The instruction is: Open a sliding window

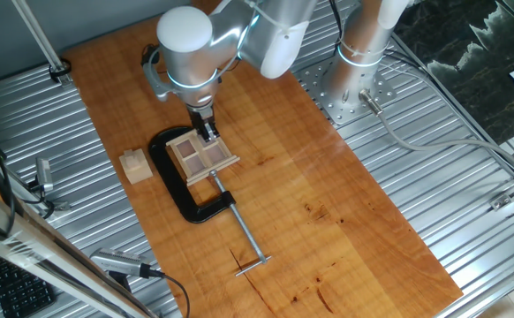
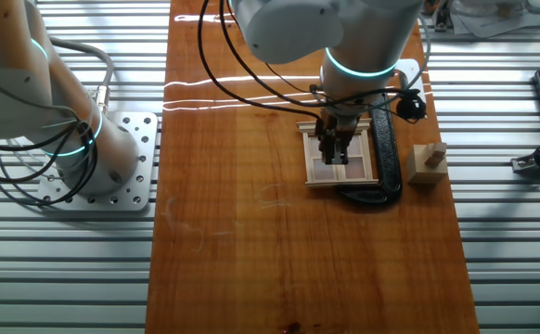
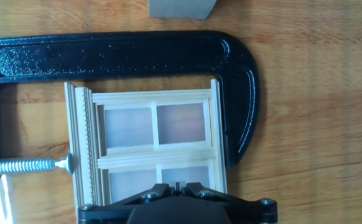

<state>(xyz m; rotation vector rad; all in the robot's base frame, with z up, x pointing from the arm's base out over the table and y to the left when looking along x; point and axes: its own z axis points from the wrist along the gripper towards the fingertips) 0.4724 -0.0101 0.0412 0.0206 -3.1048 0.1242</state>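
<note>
One sliding window (image 1: 202, 156), one black C-clamp (image 1: 179, 181) and one small wooden cube (image 1: 135, 165) lie on the wooden tabletop (image 1: 328, 221). The window, a light-wood frame with four panes, sits directly beneath the gripper (image 1: 207, 132), held flat in the clamp (its steel screw (image 3: 28, 165) presses one frame edge). The cube rests apart, beyond the clamp's spine from the gripper. The fingers look drawn close together at the window's frame; whether they pinch anything cannot be told.
</note>
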